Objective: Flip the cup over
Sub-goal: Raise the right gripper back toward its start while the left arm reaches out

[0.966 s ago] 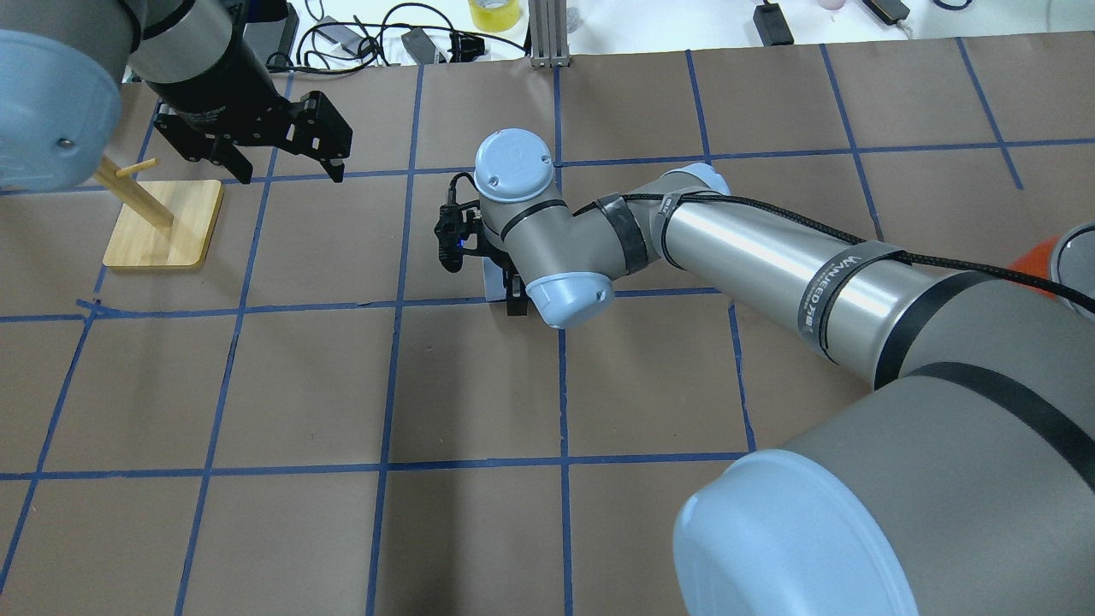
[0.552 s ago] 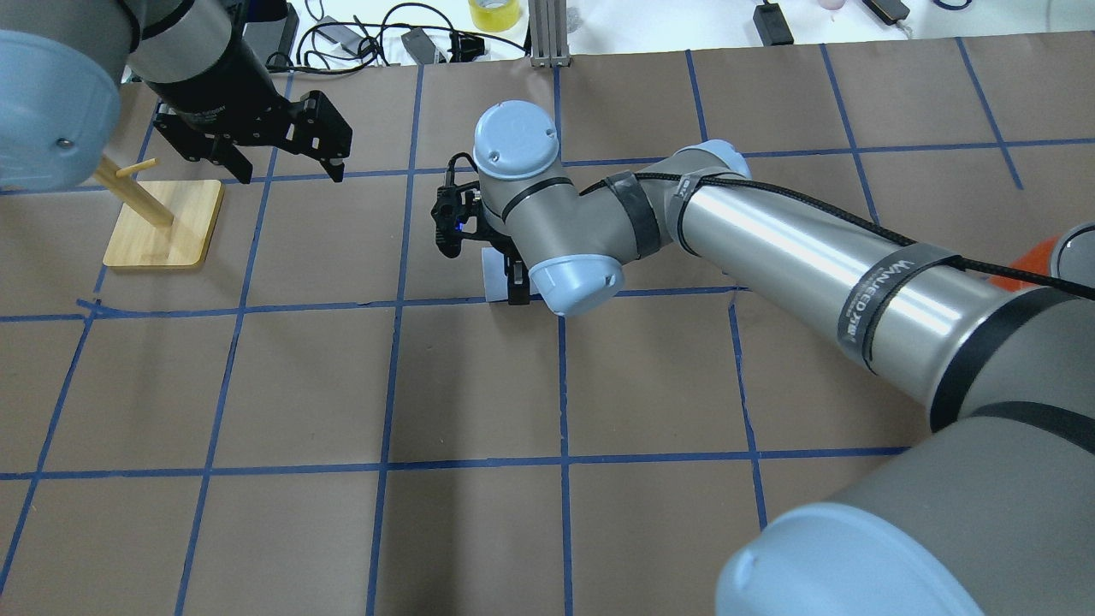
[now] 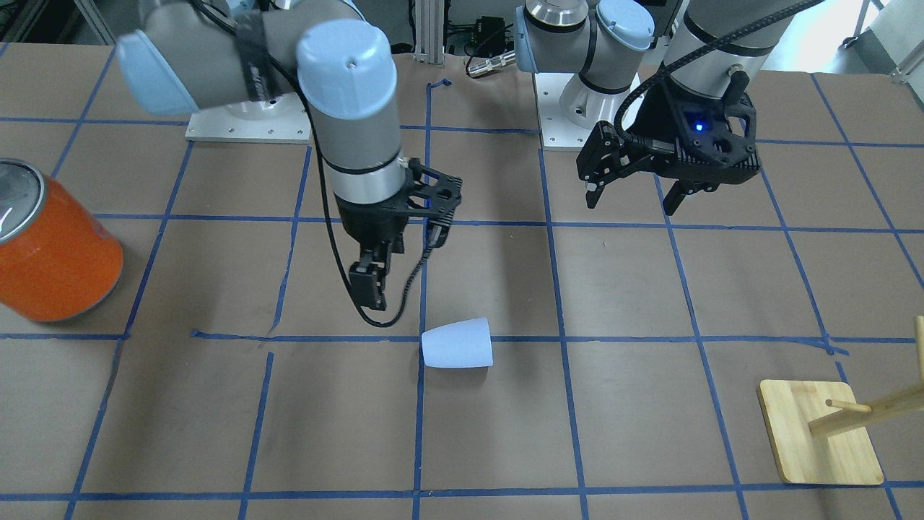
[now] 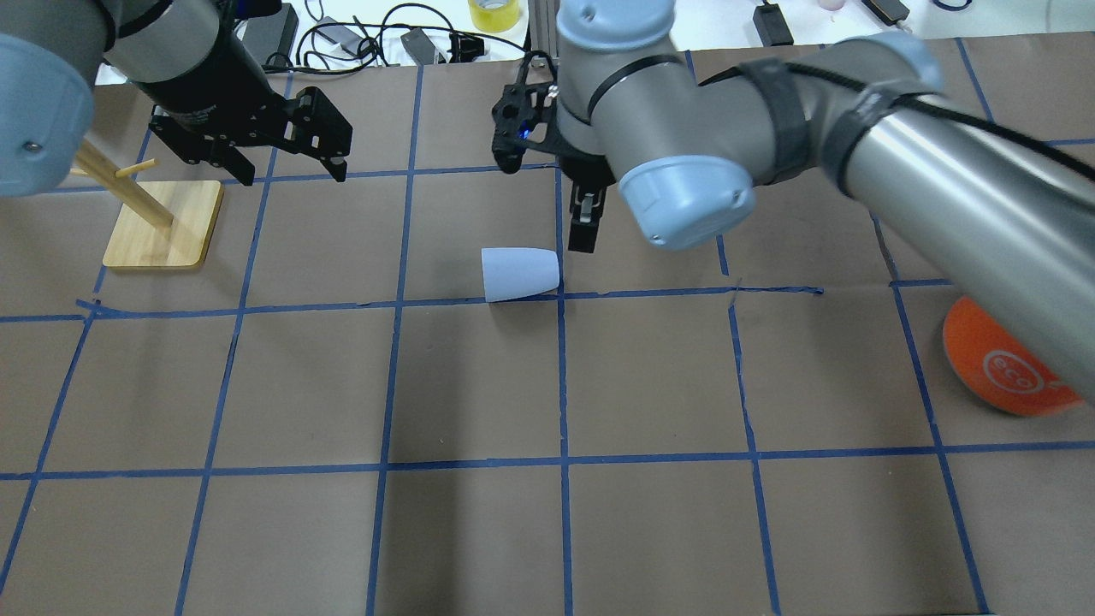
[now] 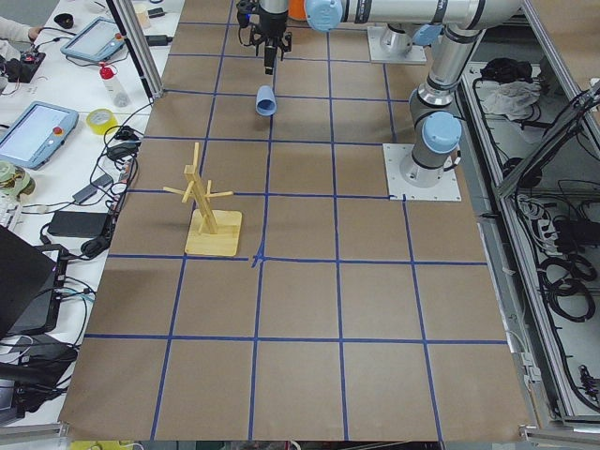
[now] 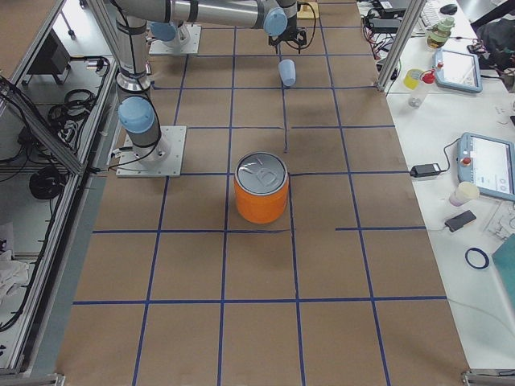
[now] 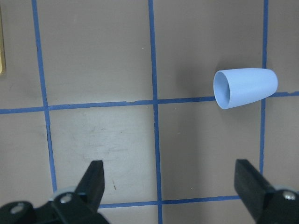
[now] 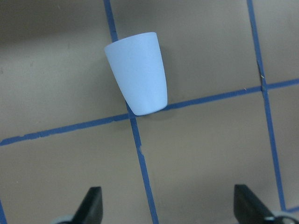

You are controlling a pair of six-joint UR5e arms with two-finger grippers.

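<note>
The pale blue cup [image 4: 520,274] lies on its side on the brown table, wide mouth toward my left arm's side; it also shows in the front view [image 3: 458,343] and the left side view [image 5: 265,99]. My right gripper [image 4: 584,224] hangs above the table just beyond the cup's narrow end, apart from it. In the right wrist view the gripper [image 8: 173,210] is open and empty, with the cup [image 8: 138,72] ahead of it. My left gripper [image 4: 289,171] is open and empty, raised well to the cup's left. Its wrist view shows the cup's blue inside [image 7: 245,87].
A large orange can [image 4: 1001,368] with a silver top stands at my right side [image 3: 50,249]. A wooden peg stand [image 4: 162,224] sits at the left under my left arm. Cables and a tape roll [image 4: 494,13] lie past the table's far edge.
My right arm has risen and swung away toward the far side; the cup it covered now lies in plain sight on its side. The left arm has not moved.
</note>
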